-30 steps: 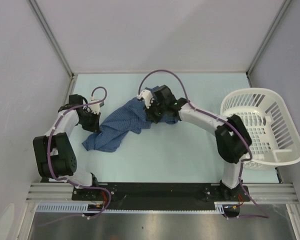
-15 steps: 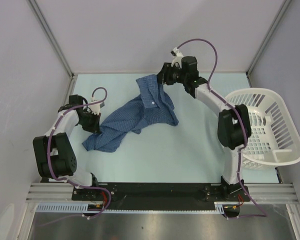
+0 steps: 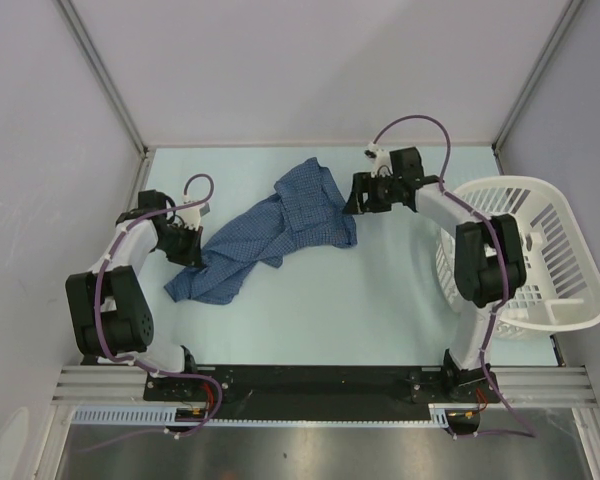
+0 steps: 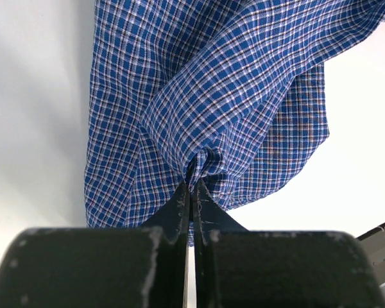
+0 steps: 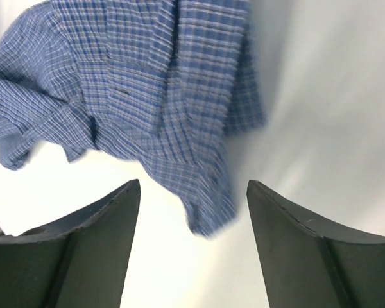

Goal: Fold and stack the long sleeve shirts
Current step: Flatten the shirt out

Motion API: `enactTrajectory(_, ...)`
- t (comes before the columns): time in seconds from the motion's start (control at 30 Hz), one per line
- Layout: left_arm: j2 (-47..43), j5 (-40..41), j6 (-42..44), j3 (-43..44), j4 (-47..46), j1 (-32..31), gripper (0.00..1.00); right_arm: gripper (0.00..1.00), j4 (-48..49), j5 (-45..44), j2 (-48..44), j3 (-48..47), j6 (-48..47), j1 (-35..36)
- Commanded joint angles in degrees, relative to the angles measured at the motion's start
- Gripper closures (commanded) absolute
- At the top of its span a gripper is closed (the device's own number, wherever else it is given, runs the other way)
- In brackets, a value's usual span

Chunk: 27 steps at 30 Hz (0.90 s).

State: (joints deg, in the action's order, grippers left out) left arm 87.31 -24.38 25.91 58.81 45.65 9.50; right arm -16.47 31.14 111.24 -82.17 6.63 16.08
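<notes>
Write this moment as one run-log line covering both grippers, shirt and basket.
left gripper: shut on shirt | right gripper: open, holding nothing | shirt: crumpled, unfolded on table | basket: far right

Fixed overhead camera looks down on the whole table [image 3: 380, 290], near edge along the frame's bottom. Left wrist camera peers close past its fingers [image 4: 179, 212], right wrist camera between its own [image 5: 96, 237], all three sharing the blue checked shirt [image 3: 280, 225].
</notes>
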Motion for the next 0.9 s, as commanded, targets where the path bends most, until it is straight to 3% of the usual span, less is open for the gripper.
enactTrajectory(0.0, -2.1, -2.4, 0.3, 0.1, 0.5, -0.4, 1.00, 0.28, -1.8, 1.0, -4.3, 2.0, -6.4, -1.1)
enactTrajectory(0.3, -3.0, -2.2, 2.8, 1.7, 2.5, -0.4, 1.00, 0.34, -1.0, 3.8, 4.0, -2.4, -3.8, -0.3)
enactTrajectory(0.33, -3.2, -2.1, 2.8, 1.7, 2.7, -0.4, 1.00, 0.40, -0.8, 3.9, 4.3, -2.6, -3.7, -0.1)
enactTrajectory(0.37, -3.4, -2.1, 2.7, 1.9, 2.7, -0.3, 1.00, 0.54, -0.8, 4.5, 4.7, -2.9, -4.2, -0.1)
enactTrajectory(0.4, -3.5, -2.2, 2.8, 2.6, 3.0, -0.3, 1.00, 0.85, -1.6, 4.9, 5.0, -3.4, -4.3, -0.3)
enactTrajectory(0.43, -3.7, -2.3, 3.0, 3.2, 3.7, -0.2, 1.00, 1.00, -2.6, 5.2, 4.8, -5.0, -4.5, -0.9)
enactTrajectory(0.67, -6.6, -10.3, 2.8, 14.4, 5.9, 5.2, 1.00, 1.00, -2.0, 13.6, -10.1, -5.7, 1.2, -9.5)
enactTrajectory(0.8, -9.9, -13.9, 1.5, 20.4, 6.1, 5.8, 1.00, 1.00, 3.0, 11.6, -20.2, -3.6, 10.7, -15.3)
enactTrajectory(0.87, -10.9, -14.7, 1.2, 19.5, 6.6, 5.8, 1.00, 1.00, 1.5, 10.9, -23.7, -0.5, 10.2, -17.1)
